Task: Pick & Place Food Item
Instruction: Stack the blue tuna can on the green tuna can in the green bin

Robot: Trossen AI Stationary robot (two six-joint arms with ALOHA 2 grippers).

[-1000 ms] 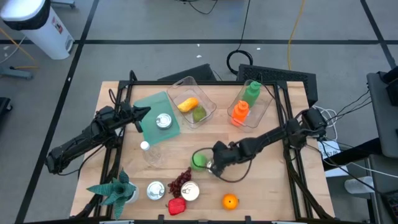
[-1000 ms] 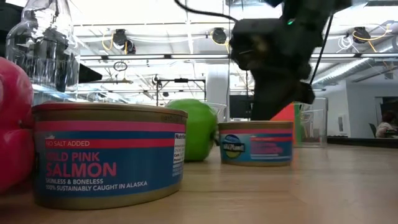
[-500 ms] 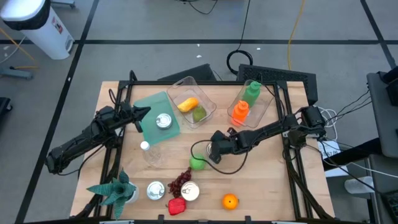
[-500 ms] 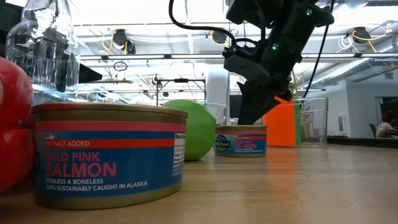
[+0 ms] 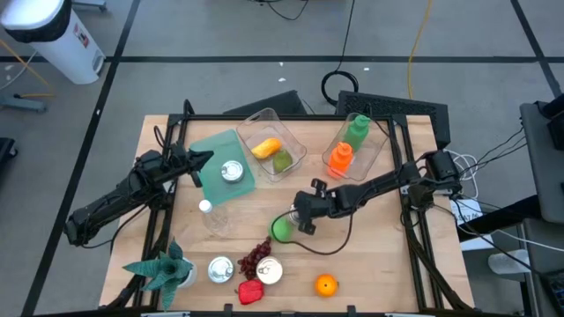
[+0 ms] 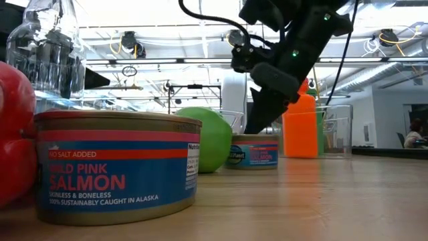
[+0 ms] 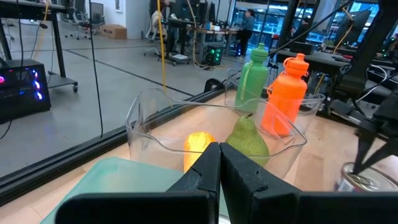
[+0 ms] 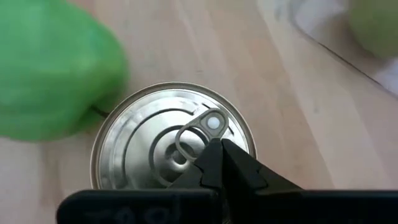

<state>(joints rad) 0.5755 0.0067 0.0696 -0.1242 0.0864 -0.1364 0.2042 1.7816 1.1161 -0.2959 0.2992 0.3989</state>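
High view: the right gripper (image 5: 304,211) is seen over the middle of the wooden table (image 5: 379,264), fingers pressed together and holding nothing. A green apple (image 5: 282,229) lies just beside it, on the side away from the arm's base. The can beneath the gripper is hidden here by the arm. The left gripper (image 5: 204,160) is parked at the edge of a teal board (image 5: 211,150), fingers pressed together; a silver can (image 5: 232,172) rests on that board.

Low view: what the high view hides is shown. A small salmon can (image 6: 253,153), blue-labelled with a pink band, stands upright on the table directly below the right gripper's tip, with the green apple touching or just beside it. An orange bottle (image 6: 300,126) stands behind. A larger pink salmon can (image 6: 117,164) fills the foreground.

Right wrist view: the can's silver lid and pull-tab (image 8: 200,126) are seen from above; the closed fingertips (image 8: 214,152) sit at the tab ring. Contact cannot be confirmed.

Left wrist view: a clear container (image 7: 211,134) holding a pear (image 7: 245,140) and a yellow fruit (image 7: 198,144) is seen ahead of the closed fingers.
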